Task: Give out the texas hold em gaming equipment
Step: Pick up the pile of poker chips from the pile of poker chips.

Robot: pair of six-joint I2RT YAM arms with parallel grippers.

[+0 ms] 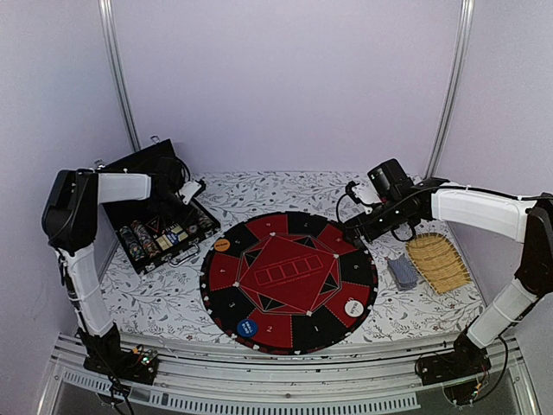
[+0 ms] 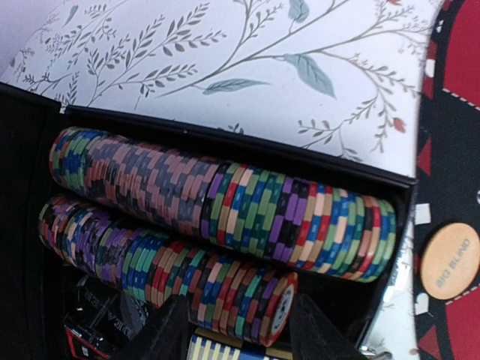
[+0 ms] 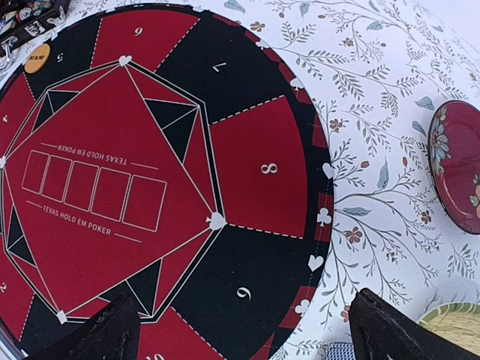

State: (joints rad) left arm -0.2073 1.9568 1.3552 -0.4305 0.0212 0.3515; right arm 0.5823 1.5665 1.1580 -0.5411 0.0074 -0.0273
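Note:
Two rows of striped poker chips lie on their sides in a black case at the table's left. My left gripper reaches into the case, its dark fingers standing either side of the end chips of the nearer row, close to them. An orange button disc lies on the round red-and-black poker mat, with a blue disc and a white disc near its front. A deck of cards lies right of the mat. My right gripper hangs open over the mat's right edge, holding nothing.
A straw-coloured slatted mat lies at the far right, beside the deck. A dark red plate sits on the floral tablecloth beyond it. The case's raised lid stands behind my left gripper. A boxed pack sits in the case's middle.

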